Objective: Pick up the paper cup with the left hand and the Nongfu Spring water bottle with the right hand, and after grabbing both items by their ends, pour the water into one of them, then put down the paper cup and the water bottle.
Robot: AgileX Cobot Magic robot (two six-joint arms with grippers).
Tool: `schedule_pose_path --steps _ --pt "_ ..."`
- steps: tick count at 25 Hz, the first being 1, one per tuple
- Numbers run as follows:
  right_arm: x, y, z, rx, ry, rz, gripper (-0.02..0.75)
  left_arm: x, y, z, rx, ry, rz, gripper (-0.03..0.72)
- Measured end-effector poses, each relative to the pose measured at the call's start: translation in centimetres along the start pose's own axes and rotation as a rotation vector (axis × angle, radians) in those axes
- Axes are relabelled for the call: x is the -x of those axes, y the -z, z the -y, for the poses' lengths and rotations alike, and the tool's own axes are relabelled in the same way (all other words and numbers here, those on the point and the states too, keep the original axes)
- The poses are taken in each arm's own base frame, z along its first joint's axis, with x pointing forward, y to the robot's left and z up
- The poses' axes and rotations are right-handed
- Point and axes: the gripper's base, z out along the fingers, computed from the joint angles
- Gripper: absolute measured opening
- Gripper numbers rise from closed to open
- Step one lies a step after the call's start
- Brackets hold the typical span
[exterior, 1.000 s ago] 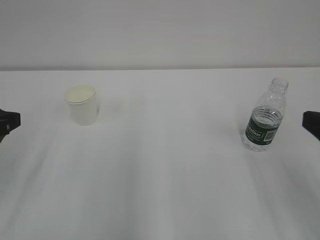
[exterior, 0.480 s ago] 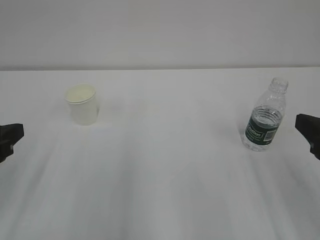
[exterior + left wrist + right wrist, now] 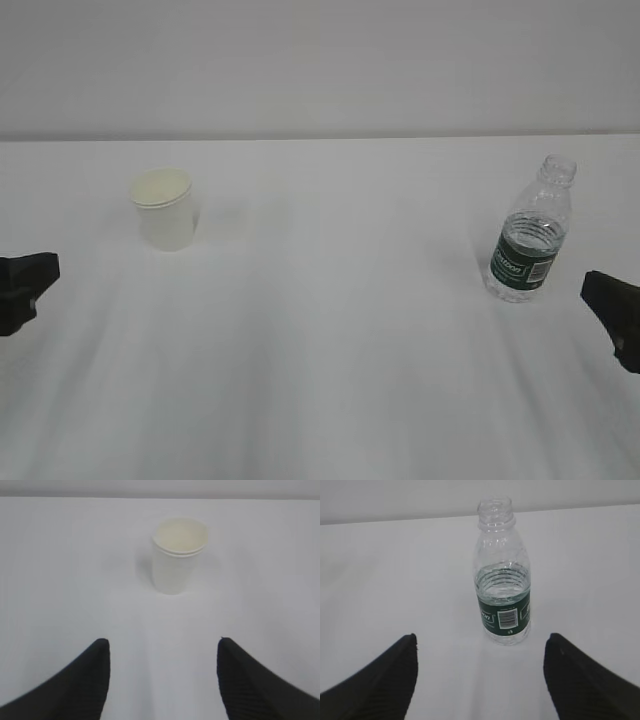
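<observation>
The left hand [image 3: 162,680], fingers spread and empty, faces the upright white paper cup [image 3: 178,555] dead ahead on the table's left. The right hand [image 3: 480,677], likewise spread, lines up on the standing, capless Nongfu Spring water bottle [image 3: 502,580], green-labelled and partly filled, just beyond its fingertips.

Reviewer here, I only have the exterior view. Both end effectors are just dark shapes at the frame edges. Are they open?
Observer: Yes. The left end effector is open, jaws wide apart and empty.
Operator: Aimed at the cup?
Observer: The paper cup stands centred ahead of the gap, untouched.
Operator: And the right?
Observer: The right end effector is open too, the Nongfu Spring water bottle upright ahead, capless, with water reaching just above its label.
</observation>
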Motion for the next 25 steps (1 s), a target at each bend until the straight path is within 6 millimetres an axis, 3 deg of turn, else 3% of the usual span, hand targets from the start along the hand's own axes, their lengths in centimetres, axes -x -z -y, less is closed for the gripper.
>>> schedule_pose_path --steps 4,11,14,25 --pt "-0.7 0.1 0.0 0.008 -0.005 -0.003 0.587 -1.3 0.4 0.5 -0.029 -0.015 -0.022 0.484" --pt "-2.6 0.2 -0.1 0.034 -0.015 -0.015 0.587 -4.9 2.1 -0.4 -0.017 0.058 -0.013 0.484" --pt "-3.6 0.6 0.0 0.040 -0.037 0.000 0.587 -5.2 2.4 -0.4 -0.031 0.049 -0.001 0.484" --pt "-3.5 0.0 -0.5 0.099 -0.005 0.045 0.587 -5.6 2.6 0.4 -0.137 -0.031 0.016 0.484"
